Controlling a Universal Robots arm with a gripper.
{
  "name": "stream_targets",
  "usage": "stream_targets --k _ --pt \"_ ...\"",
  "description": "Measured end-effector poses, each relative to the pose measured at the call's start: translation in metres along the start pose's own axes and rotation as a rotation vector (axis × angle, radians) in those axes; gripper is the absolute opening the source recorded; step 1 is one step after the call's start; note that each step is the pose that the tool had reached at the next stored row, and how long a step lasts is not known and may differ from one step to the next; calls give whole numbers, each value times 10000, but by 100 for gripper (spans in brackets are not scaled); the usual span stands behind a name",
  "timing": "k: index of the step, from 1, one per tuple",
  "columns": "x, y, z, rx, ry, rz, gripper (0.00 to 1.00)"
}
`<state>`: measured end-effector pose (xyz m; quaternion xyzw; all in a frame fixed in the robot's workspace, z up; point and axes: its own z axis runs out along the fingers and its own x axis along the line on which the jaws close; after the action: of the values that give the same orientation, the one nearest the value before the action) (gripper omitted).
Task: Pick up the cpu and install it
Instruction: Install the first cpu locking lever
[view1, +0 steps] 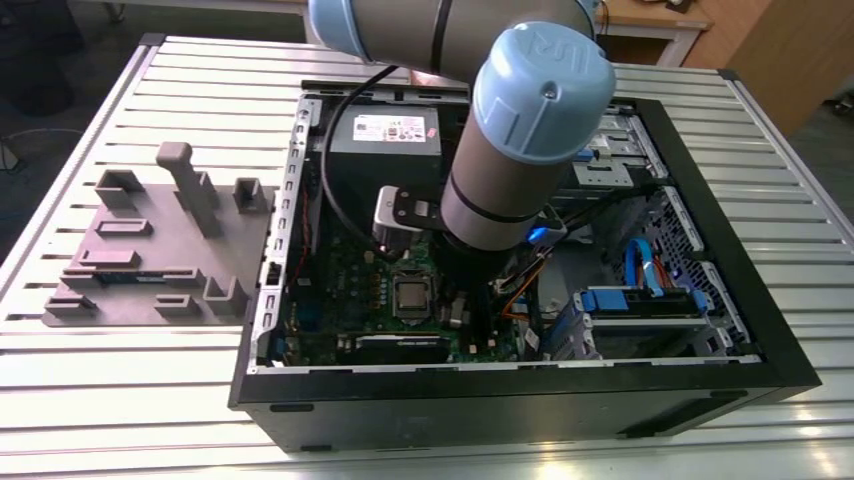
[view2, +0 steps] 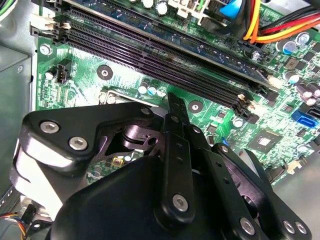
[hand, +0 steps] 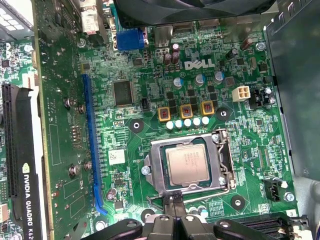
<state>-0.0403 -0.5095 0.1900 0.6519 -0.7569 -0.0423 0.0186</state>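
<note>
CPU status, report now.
Gripper low over the green board, beside the socket. CPU seated in the socket, metal frame around it. Nothing on top of it.

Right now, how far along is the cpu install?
The cpu already sits in its socket on the motherboard, so pick and place look done. The gripper hangs just beside the socket, holding nothing visible. The metal frame around the socket appears unclamped, so securing may remain.

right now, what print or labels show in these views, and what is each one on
White logo lettering: on the motherboard, first wrist view.
White lettering: along the graphics card.
White label on the power supply: too small to read.
Markings on the cpu lid: too faint to read.
</note>
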Motion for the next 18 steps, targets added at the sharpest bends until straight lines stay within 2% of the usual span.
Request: stream_targets --k 13,18 --pt "-4 -30 18 7 -2 -45 10" --pt "-5 -29 4 8 -26 -52 10"
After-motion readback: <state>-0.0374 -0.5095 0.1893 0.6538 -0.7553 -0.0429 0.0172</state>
